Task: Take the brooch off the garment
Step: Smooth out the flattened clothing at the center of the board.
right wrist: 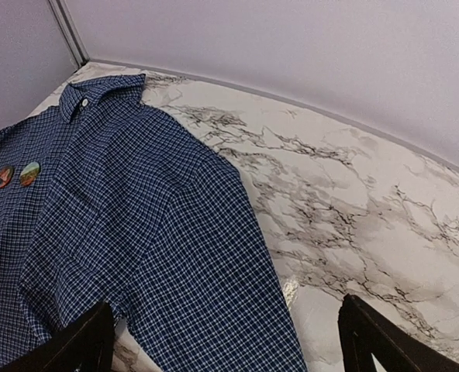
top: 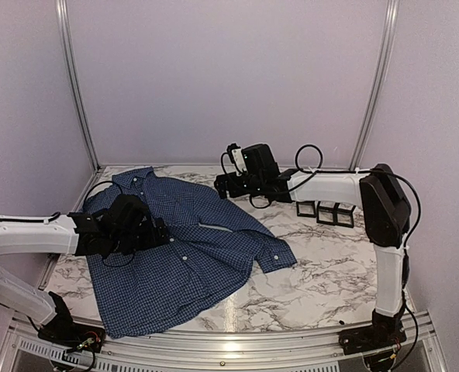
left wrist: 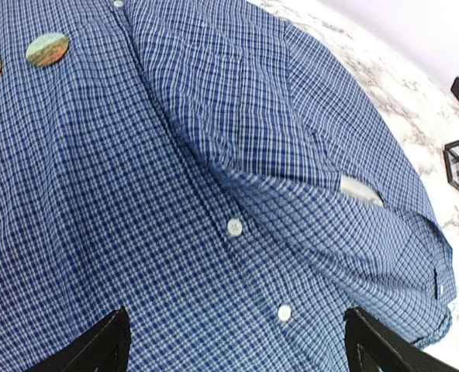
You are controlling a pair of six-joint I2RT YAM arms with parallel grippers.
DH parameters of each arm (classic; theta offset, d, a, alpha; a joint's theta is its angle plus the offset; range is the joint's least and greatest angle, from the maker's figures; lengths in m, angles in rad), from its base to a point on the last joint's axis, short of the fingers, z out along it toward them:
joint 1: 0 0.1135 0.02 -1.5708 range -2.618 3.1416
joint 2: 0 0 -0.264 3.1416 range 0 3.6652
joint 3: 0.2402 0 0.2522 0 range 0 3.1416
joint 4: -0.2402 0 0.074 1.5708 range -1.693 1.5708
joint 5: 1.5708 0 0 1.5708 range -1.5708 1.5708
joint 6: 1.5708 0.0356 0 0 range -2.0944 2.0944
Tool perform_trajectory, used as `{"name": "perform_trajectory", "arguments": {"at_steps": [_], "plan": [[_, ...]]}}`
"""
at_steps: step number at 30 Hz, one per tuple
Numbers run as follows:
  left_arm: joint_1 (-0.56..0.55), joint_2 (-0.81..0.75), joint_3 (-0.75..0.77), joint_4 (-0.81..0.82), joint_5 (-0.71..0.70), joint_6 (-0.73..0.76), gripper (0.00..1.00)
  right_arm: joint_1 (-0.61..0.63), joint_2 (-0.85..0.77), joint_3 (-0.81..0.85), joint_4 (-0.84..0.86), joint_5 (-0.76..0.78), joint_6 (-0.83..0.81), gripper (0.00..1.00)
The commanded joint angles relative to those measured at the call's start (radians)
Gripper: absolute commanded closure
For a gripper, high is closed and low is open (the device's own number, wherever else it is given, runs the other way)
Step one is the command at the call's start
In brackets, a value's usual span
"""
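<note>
Left wrist view: hovering over the checked shirt (left wrist: 214, 155) laid flat, left gripper (left wrist: 237, 353) fingers wide apart and empty, probably poised to press the cloth down. Pinned at upper left of frame: three round brooches (left wrist: 47, 49). Right wrist view: right gripper (right wrist: 233, 345) spread too, holding nothing, above sleeve and marble table (right wrist: 353, 217); brooches at far left, likely its target.

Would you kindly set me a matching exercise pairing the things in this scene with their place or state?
1 green-topped brooch
2 left tool
3 right tool
4 black wire frames

a standing on the marble table, apart from the garment
b on the garment's front
c open, above white buttons
d open, over the garment's edge

Pairs: 1-b, 2-c, 3-d, 4-a
</note>
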Motion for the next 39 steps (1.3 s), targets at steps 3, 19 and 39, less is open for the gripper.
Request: {"name": "perform_trajectory", "arguments": {"at_steps": [3, 19, 39], "plan": [[0.074, 0.201, 0.119, 0.037, -0.01, 0.121, 0.01, 0.02, 0.048, 0.072, -0.055, -0.002, -0.003, 0.02], [0.104, 0.35, 0.054, 0.127, 0.059, 0.089, 0.01, 0.04, 0.167, 0.141, -0.099, -0.036, -0.005, 0.03], [0.103, 0.261, -0.068, 0.13, 0.094, 0.078, 0.01, 0.016, 0.455, 0.425, -0.175, 0.126, -0.041, 0.13]]}}
